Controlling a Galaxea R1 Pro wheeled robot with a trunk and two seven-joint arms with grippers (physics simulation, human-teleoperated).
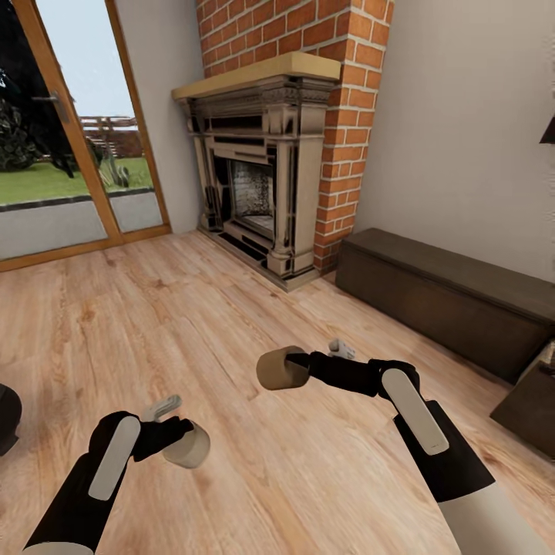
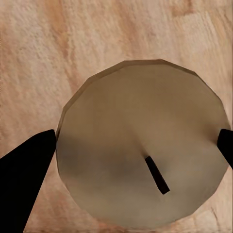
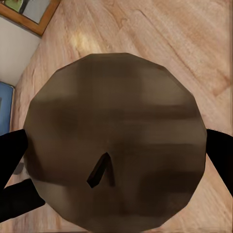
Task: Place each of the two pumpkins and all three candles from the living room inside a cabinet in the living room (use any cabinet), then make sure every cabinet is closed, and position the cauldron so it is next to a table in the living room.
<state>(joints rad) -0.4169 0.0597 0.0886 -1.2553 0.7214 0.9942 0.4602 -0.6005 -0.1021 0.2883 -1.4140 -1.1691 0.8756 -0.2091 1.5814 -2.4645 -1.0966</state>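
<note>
I've got a candle in each hand, carried clear of the wood-plank floor (image 1: 154,324). My left gripper (image 1: 179,436), lower left of the head view, is pinched on one candle (image 1: 187,445); its wrist camera shows the pale round top with the dark wick (image 2: 157,174) and a black finger (image 2: 24,170) pressed to either side. My right gripper (image 1: 297,368), just right of centre, clamps the other candle (image 1: 280,368), held sideways so its flat end faces left; up close, the browner disc (image 3: 114,141) sits between dark fingertips (image 3: 12,150). Both are kept low in front of me, I'd say for carrying. The cabinet (image 1: 447,301), long and dark, runs along the right wall beside the brick fireplace (image 1: 270,169), with a drawer standing open at the right edge of the view. I'd judge carrying the candles to the open drawer comes next, with both hands full.
</note>
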